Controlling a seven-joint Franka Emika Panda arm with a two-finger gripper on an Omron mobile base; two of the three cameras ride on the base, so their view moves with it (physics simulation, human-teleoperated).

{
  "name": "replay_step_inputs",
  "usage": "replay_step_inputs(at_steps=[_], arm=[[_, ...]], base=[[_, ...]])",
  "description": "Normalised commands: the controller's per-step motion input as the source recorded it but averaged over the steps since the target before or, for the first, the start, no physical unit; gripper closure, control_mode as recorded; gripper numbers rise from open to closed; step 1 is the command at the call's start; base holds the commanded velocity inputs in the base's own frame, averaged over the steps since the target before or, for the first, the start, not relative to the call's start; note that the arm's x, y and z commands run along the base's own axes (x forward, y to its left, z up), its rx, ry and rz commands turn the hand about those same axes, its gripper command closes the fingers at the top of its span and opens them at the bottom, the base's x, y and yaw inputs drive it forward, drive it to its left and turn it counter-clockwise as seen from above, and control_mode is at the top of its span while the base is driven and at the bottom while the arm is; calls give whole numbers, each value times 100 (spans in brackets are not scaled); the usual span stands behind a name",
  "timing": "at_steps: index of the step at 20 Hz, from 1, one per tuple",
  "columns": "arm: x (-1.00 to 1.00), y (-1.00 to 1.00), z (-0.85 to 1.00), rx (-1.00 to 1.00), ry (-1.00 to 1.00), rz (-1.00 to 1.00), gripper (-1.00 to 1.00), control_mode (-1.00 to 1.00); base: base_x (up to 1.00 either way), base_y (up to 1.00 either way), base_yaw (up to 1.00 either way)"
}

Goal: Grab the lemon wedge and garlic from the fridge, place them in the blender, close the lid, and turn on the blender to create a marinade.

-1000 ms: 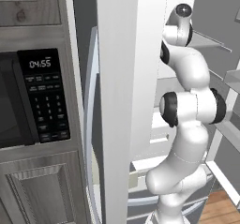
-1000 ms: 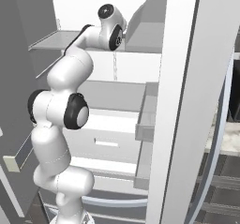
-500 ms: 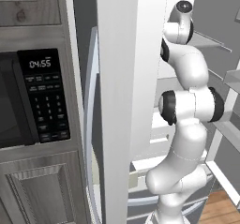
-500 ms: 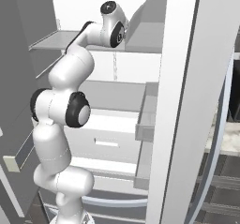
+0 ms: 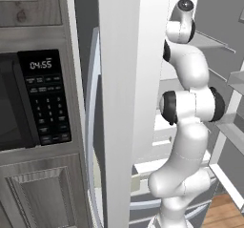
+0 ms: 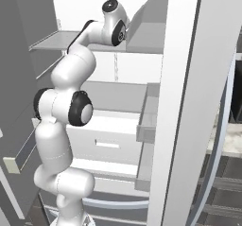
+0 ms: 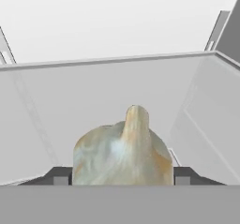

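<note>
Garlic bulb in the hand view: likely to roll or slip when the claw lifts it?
The garlic looks rounded and bulging, so it could roll or pivot between the claw fingertips. Its papery-looking skin may slip slightly. It sits upright on the fridge shelf, probably light and firm.

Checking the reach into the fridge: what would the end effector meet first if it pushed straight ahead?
The garlic, which already sits between the fingertips of the end effector. Past it lies bare shelf, then probably the fridge's white back wall; depth is unclear.
</note>
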Motion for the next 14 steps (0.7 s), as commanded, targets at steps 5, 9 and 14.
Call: replay_step_inputs(at_steps=[5, 9, 14], arm=[[-63, -1, -13, 0, -8, 2, 100, -100], [-100, 0, 0, 0, -11, 7, 100, -100], [-100, 8, -3, 0, -8, 7, 100, -100]], base=[[0, 0, 0], [0, 0, 0], [0, 0, 0]])
